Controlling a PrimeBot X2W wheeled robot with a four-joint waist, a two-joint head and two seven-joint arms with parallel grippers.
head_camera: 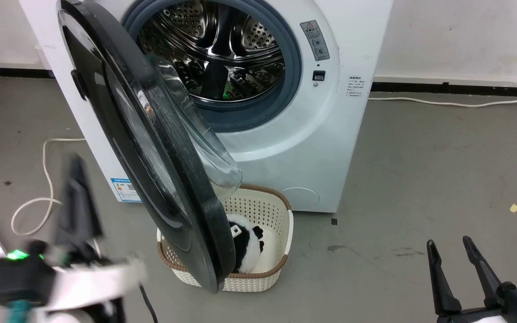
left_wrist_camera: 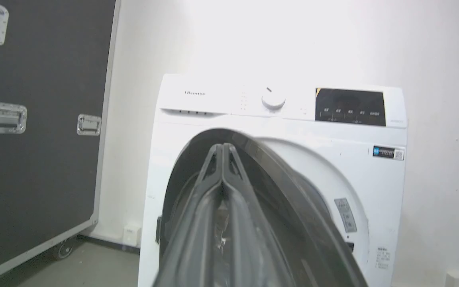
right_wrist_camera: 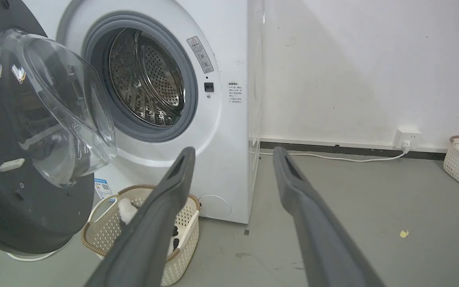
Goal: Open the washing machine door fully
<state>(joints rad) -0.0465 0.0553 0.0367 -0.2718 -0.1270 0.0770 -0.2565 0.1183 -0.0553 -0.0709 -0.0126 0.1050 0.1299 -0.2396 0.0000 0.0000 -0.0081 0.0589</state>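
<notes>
Black fingers of my left tool point(left_wrist_camera: 223, 148) are pressed together at the tips on nothing, low on the outer side of the washing machine door point(head_camera: 204, 211). That door stands roughly half open, hinged on the machine's left. Its rim is edge-on to me and runs down over the laundry basket point(head_camera: 285, 224), with the bowl window facing right. I judge the left arm nearer for swinging it further left. My right tool point(head_camera: 448, 242) hangs spread and empty, well apart at lower right.
</notes>
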